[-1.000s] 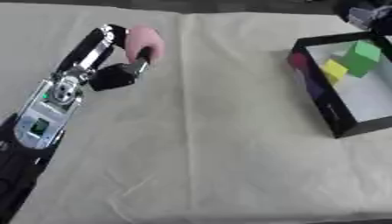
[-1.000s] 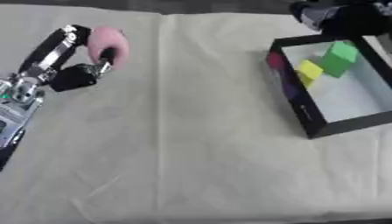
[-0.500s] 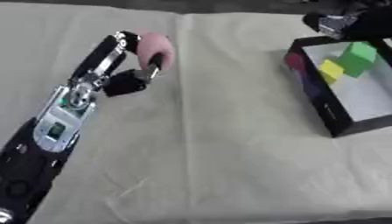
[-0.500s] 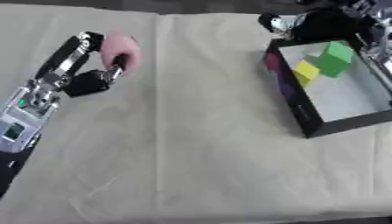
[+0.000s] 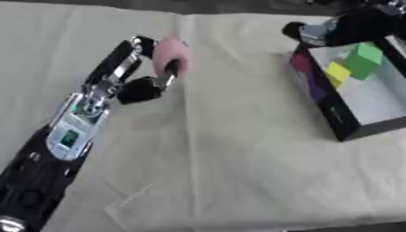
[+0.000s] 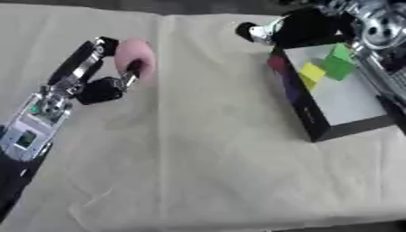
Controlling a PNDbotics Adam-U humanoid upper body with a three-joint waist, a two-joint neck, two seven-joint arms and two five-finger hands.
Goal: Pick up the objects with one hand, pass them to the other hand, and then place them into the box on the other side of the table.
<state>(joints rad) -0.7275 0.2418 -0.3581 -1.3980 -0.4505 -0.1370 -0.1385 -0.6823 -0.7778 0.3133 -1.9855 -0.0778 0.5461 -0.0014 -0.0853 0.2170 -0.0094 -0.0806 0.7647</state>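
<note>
My left hand (image 5: 151, 74) is raised over the left-centre of the table with its fingers and thumb curled round a pink rounded object (image 5: 169, 52). The right hand (image 6: 285, 29) comes in from the upper right, hanging over the far-left corner of the black box (image 6: 317, 129); its fingers are blurred and I cannot make out how they stand. Inside the white-floored box lie a green block and a yellow block; a purple-magenta patch is on the outside of the left wall.
A cream cloth (image 5: 230, 167) with a few wrinkles covers the table. The cloth's front edge (image 5: 238, 224) shows at the bottom of the views. The right arm's silver joints (image 6: 380, 27) hang above the box's far side.
My left hand has carried the pink object rightward toward the table's middle. The right hand has moved leftward from the far right corner to the box's left edge.
</note>
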